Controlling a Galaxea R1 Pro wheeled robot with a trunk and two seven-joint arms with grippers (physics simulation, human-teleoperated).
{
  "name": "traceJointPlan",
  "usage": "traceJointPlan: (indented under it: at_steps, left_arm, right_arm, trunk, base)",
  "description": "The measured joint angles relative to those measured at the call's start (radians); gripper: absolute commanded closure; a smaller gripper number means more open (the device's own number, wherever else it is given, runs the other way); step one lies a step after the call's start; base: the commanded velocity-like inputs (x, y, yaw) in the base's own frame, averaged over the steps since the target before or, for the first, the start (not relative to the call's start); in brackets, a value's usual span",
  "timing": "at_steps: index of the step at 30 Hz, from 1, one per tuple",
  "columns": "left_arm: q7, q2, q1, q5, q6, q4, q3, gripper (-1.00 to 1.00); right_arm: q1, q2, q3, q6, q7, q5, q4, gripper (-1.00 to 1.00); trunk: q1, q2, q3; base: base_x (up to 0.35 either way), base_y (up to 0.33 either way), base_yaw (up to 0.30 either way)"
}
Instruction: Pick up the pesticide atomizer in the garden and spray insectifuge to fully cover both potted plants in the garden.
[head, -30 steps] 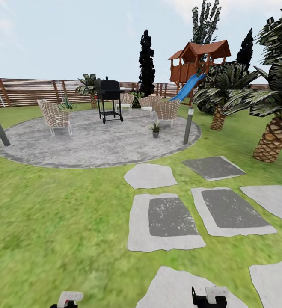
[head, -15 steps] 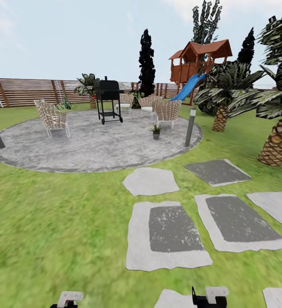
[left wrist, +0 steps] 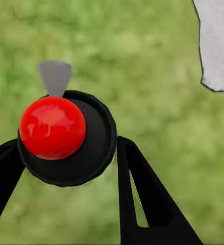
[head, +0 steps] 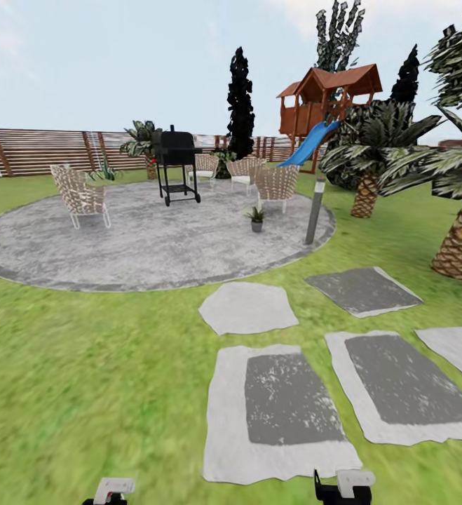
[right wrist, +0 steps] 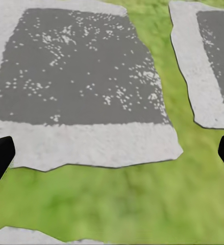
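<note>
Outdoors, green garden lawn [head: 83,379] with grey stepping stones [head: 280,407], one potted plant [head: 256,219] on the round paved patch [head: 146,242] near its right edge beside a bollard lamp [head: 314,212], right gripper [right wrist: 112,153] fingers spread wide over a stone, left gripper [left wrist: 66,168] state unclear.

A small green potted plant in a grey pot [head: 256,219] stood on the round grey paved patch [head: 153,242], before the wicker chairs [head: 275,184], left of a grey bollard post [head: 315,210]; grey stepping stones [head: 280,400] lay nearer on the lawn [head: 83,379].
</note>
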Motion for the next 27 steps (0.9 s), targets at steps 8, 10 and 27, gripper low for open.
traceJointPlan:
  at_steps: [8,10,27]
  left_arm:
    - [0.0,0.0,0.0,-0.001,0.0,0.0,0.0,1.0]
    - [0.0,0.0,0.0,-0.001,0.0,0.0,0.0,1.0]
    - [0.0,0.0,0.0,0.0,0.0,0.0,0.0,1.0]
  right_arm:
    - [0.0,0.0,0.0,0.0,0.0,0.0,0.0,-1.0]
    - [0.0,0.0,0.0,0.0,0.0,0.0,0.0,-1.0]
    - [0.0,-0.001,-0.002,0.0,-0.001,0.0,-0.001,-1.0]
  trunk:
    - [0.0,0.0,0.0]
    - [0.0,0.0,0.0]
    - [0.0,0.0,0.0]
  base:
    - [0.339,0.0,0.0]
    - [0.339,0.0,0.0]
    - [0.339,0.0,0.0]
